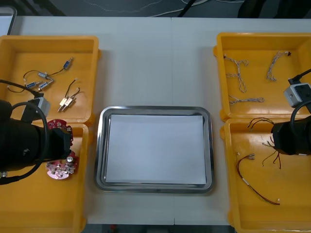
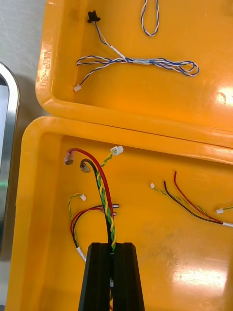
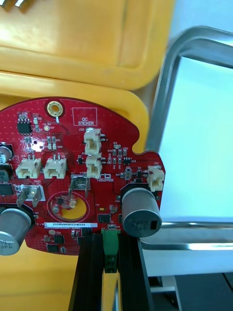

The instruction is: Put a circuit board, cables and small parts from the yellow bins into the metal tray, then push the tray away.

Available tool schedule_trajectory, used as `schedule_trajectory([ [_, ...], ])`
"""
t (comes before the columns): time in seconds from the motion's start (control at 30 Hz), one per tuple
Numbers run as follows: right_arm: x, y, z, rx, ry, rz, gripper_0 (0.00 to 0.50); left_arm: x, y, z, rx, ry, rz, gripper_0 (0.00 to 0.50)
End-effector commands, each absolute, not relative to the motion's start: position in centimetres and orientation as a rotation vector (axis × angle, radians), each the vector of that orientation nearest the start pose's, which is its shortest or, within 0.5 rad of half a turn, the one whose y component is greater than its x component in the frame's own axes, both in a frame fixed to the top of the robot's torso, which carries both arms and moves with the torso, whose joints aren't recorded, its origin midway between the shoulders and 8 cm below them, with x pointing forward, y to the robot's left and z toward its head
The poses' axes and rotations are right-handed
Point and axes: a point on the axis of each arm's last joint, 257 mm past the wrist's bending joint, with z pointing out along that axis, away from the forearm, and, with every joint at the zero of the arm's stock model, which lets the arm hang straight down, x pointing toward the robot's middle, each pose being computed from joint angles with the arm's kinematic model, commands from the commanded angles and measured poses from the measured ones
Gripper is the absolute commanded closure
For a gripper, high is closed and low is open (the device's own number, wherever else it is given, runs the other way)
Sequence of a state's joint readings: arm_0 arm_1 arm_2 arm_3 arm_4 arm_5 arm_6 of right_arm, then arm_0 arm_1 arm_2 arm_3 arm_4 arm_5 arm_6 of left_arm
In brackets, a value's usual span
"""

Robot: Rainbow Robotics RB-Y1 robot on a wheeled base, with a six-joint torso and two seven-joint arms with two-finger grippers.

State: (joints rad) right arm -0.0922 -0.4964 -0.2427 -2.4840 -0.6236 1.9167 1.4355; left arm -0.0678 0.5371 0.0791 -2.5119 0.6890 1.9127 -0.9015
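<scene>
The left gripper [image 3: 110,240], at the front view's lower left, grips a board [image 3: 73,180] by its edge beside the tray [image 1: 98,155], and the right gripper [image 2: 111,249], at middle right, pinches a cable [image 2: 103,192] over its bin [image 2: 170,272], so best lift both clear of the bin walls before crossing.

Light table [image 1: 155,63], with dark floor [image 1: 97,7] past its far edge.

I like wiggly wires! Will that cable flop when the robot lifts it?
Probably floppy: the cable curls in loops beyond the right gripper, shut on it over the near right bin, so its ends would likely dangle. It looks thin, so probably light. The left gripper is shut on a board.
</scene>
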Motion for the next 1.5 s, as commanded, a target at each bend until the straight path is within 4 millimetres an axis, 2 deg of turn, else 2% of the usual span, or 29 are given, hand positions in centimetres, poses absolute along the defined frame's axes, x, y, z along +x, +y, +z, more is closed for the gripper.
schedule_trajectory([
  [0.03,36.8,-28.4,-15.9,-0.226,2.482,-0.004,0.500,33.5,21.9,-17.5,-0.162,2.601,-0.242,0.500],
  [0.57,36.8,-28.4,-15.9,-0.226,2.482,-0.004,0.500,33.0,16.0,-18.1,-0.146,2.657,-0.267,0.500],
  [0.8,36.8,-28.4,-15.9,-0.226,2.482,-0.004,0.500,33.1,15.2,-19.1,-0.108,2.679,-0.221,0.500],
  [1.13,36.8,-28.4,-15.9,-0.226,2.482,-0.004,0.500,33.5,15.2,-22.8,-0.079,2.746,-0.093,0.500],
  [1.5,36.8,-28.4,-15.9,-0.226,2.482,-0.004,0.500,33.3,13.5,-24.2,-0.035,2.772,-0.098,0.500],
])
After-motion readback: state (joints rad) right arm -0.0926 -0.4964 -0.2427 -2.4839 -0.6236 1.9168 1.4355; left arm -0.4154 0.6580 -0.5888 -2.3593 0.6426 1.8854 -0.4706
